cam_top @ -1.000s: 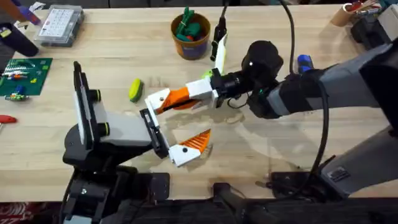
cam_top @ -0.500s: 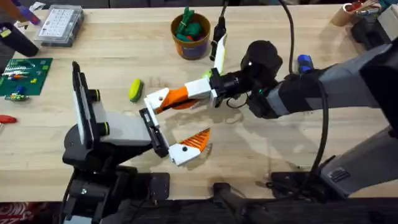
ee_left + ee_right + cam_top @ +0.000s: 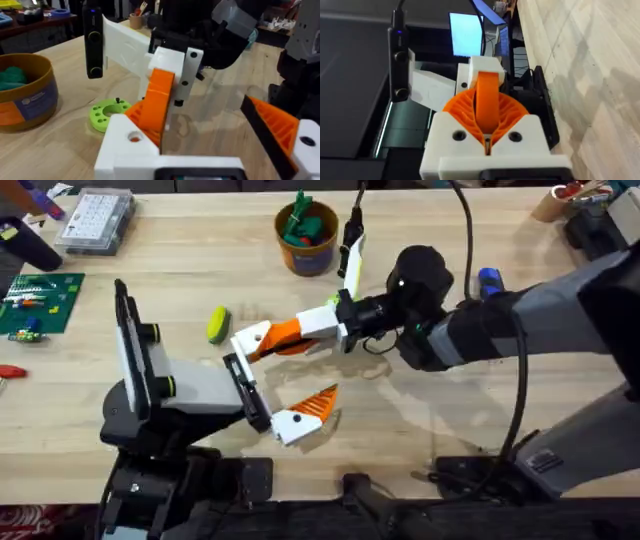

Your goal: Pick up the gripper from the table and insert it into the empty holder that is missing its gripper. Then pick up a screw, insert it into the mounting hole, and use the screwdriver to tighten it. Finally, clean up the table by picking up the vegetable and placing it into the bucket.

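The gripper (image 3: 254,340), a small white block with an orange ribbed wedge, is pinched in my right gripper (image 3: 272,338), whose orange jaws are shut on it. The block sits against the upper end of the holder (image 3: 240,385), the black bracket plate of my left arm's grey-white hand. The plate's other mount carries a matching finger (image 3: 304,414). In the left wrist view the held gripper (image 3: 126,142) is low in the picture, with the mounted finger (image 3: 280,131) far from it, so my left gripper (image 3: 298,376) stands open. The vegetable (image 3: 218,323) lies on the table beside the holder. The bucket (image 3: 307,238) stands at the back.
A green ring (image 3: 107,113) lies near the bucket (image 3: 26,96). At the far left are a clear parts box (image 3: 92,220) and a green circuit board (image 3: 38,302). A blue-handled tool (image 3: 488,279) lies behind my right arm. A tan cup (image 3: 556,200) stands far right.
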You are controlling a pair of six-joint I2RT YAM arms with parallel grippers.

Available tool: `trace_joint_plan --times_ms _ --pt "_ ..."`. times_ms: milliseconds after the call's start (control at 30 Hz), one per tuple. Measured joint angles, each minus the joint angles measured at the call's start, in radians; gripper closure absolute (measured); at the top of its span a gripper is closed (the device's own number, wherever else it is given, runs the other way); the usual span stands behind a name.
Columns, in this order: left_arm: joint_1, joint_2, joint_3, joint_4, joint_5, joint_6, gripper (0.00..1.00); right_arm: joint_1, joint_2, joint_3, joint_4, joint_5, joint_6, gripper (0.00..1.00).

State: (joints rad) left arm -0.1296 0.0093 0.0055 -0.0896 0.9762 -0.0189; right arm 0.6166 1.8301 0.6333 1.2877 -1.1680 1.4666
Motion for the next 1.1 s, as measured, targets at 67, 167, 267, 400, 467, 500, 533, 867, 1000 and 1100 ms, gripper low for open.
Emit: trace_joint_plan --times_ms 67,167,267,400,467,500,533,867,1000,1100 --pt "0.002 0.0 0.0 0.0 0.0 0.0 0.01 0.0 0.0 0.0 0.0 0.001 0.0 0.981" --pt "0.002 0.0 0.0 0.0 0.0 0.0 0.01 0.0 0.0 0.0 0.0 0.002 0.0 0.981" --pt "0.002 0.0 0.0 0.0 0.0 0.0 0.01 0.001 0.0 0.0 0.0 0.002 0.0 0.991" --pt "0.002 0.0 0.0 0.0 0.0 0.0 0.01 0.001 0.0 0.0 0.0 0.003 0.0 0.991" --pt "0.002 0.0 0.0 0.0 0.0 0.0 0.01 0.001 0.0 0.0 0.0 0.004 0.0 0.993" --pt "0.002 0.0 0.0 0.0 0.0 0.0 0.01 0.001 0.0 0.0 0.0 0.004 0.0 0.993" --pt "0.002 0.0 0.0 0.0 0.0 0.0 0.01 0.001 0.0 0.0 0.0 0.004 0.0 0.993" --pt "0.002 0.0 0.0 0.0 0.0 0.0 0.01 0.001 0.0 0.0 -0.001 0.004 0.002 0.966" --pt "-0.001 -0.004 0.0 0.0 0.008 0.011 0.01 0.017 0.015 0.0 -0.021 0.009 0.004 0.435" --pt "-0.004 -0.005 0.0 -0.001 0.026 0.016 0.01 0.035 0.035 0.0 -0.026 0.016 0.004 0.05"
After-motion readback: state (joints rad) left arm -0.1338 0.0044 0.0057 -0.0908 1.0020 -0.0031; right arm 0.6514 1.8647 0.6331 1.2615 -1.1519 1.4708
